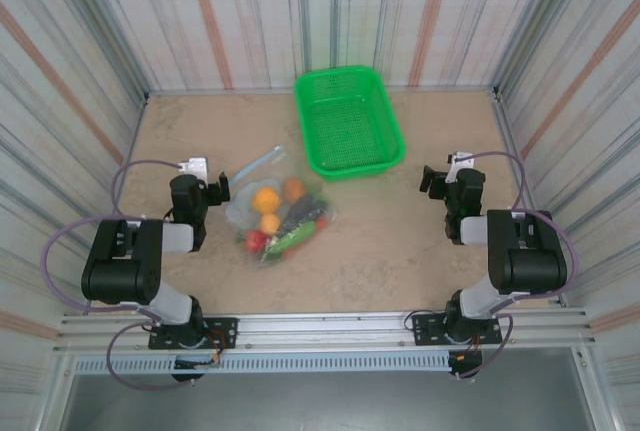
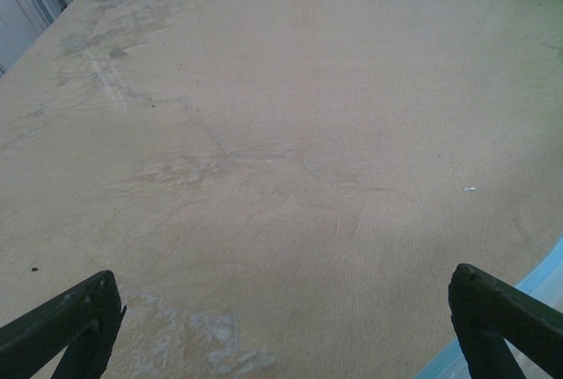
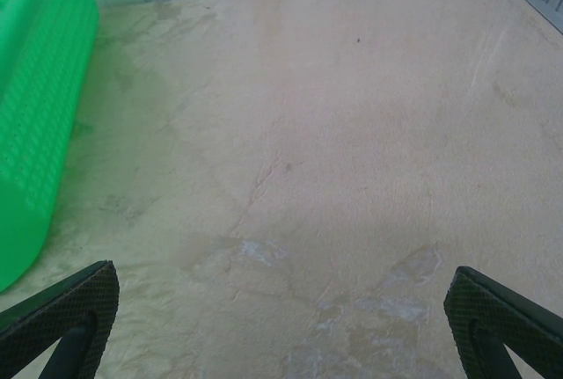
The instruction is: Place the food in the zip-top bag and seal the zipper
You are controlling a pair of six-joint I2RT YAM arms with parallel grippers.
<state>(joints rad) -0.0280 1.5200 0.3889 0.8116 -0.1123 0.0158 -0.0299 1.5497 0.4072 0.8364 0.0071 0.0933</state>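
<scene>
Crinkly clear zip-top bag (image 1: 240,214), lumpy with glossy rounded toy food (image 1: 265,199), on a mottled beige table (image 1: 390,241); left gripper (image 1: 218,189) and right gripper (image 1: 428,181) gape wide, empty.

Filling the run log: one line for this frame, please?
left gripper: open, beside zip-top bag | right gripper: open, right of green mesh basket | toy food: piled at bag | zipper: state unclear

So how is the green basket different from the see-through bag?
The green mesh plastic basket is bright green and empty; the clear crinkly plastic bag is see-through, with toy fruits and vegetables showing through it. The basket sits by the far wall; the bag lies beside the left pincer. Both rest on the table.
</scene>
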